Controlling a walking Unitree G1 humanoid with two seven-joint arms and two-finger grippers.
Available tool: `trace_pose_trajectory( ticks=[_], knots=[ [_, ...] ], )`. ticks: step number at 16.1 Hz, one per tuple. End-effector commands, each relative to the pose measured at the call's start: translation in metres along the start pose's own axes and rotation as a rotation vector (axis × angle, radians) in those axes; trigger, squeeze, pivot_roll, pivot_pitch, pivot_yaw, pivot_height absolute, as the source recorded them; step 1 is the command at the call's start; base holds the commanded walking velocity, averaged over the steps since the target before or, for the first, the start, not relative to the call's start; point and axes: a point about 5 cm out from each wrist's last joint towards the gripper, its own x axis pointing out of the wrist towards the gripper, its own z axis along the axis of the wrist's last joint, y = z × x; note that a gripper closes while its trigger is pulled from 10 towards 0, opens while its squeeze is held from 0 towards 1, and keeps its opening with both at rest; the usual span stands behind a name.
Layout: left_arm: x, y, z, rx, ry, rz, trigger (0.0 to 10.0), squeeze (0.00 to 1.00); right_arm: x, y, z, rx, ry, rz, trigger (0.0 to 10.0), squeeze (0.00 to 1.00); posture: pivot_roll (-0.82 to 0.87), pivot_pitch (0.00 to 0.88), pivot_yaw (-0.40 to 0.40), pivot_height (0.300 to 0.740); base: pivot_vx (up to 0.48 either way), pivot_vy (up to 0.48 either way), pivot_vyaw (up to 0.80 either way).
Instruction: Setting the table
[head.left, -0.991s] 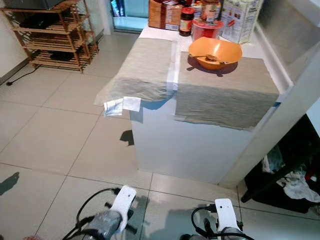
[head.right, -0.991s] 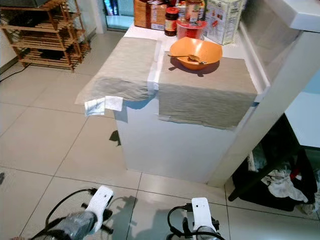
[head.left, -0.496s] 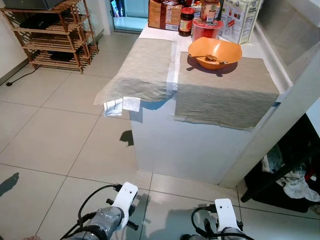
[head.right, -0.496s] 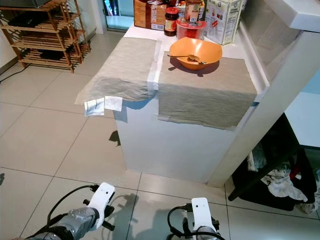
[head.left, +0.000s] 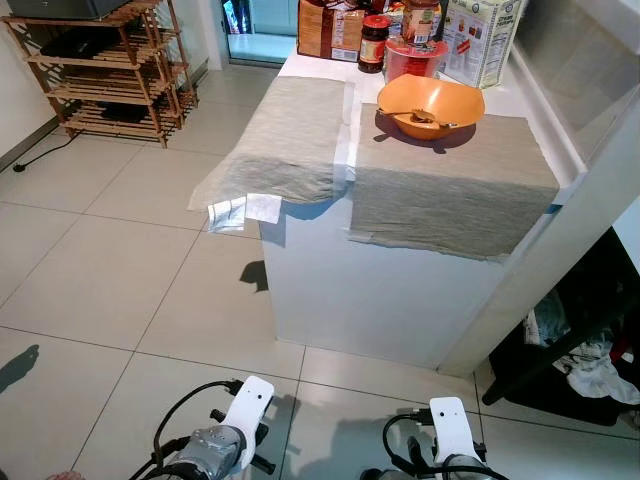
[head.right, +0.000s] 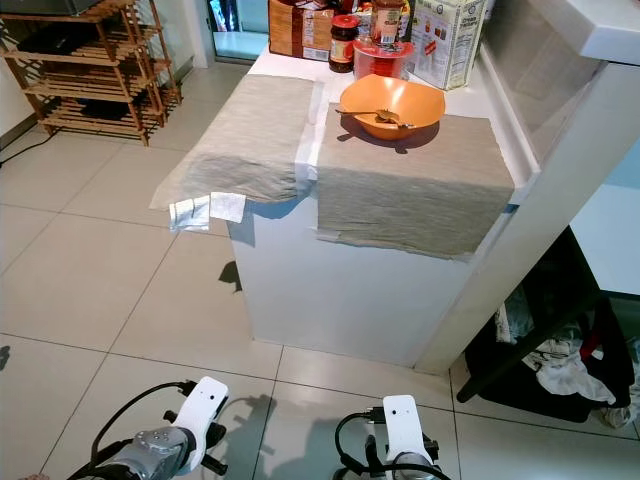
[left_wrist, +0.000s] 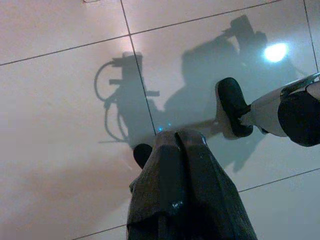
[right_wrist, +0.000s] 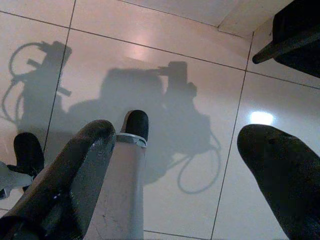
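We are standing before the counter, both arms hanging low over the floor: left pincer pressed together and empty, right pincer spread wide. The orange bowl is sitting on the right-hand mat, upper centre, likely one place laid.

Right pincer hangs over the pale tiled floor, its two black fingers spread wide apart. Between them, a grey leg with a black foot and cable-looped shadows beyond.
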Motion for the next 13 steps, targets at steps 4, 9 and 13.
trace_pose_trajectory(
  ticks=[4, 9, 13],
  knots=[
    [-0.0008, 0.0016, -0.0038, 0.011, 0.005, 0.006, 0.0, 0.0, 0.0003, -0.0001, 0.0016, -0.02, 0.001, -0.003, 10.0, 0.0, -0.07, 0.0, -0.002, 0.74, 0.0, 0.0, 0.0],
    [0.0003, -0.0033, -0.0053, 0.016, 0.009, 0.002, 0.0, 0.0, 0.0003, -0.0002, 0.0012, -0.02, 0.002, -0.003, 10.0, 0.0, -0.07, 0.0, -0.002, 0.74, 0.0, 0.0, 0.0],
    [0.001, -0.0064, -0.0068, 0.016, 0.013, 0.0, 0.0, 0.0, 0.0003, -0.0002, 0.0014, -0.021, 0.003, -0.003, 10.0, 0.0, -0.07, 0.0, -0.002, 0.74, 0.0, 0.0, 0.0]
  ],
)
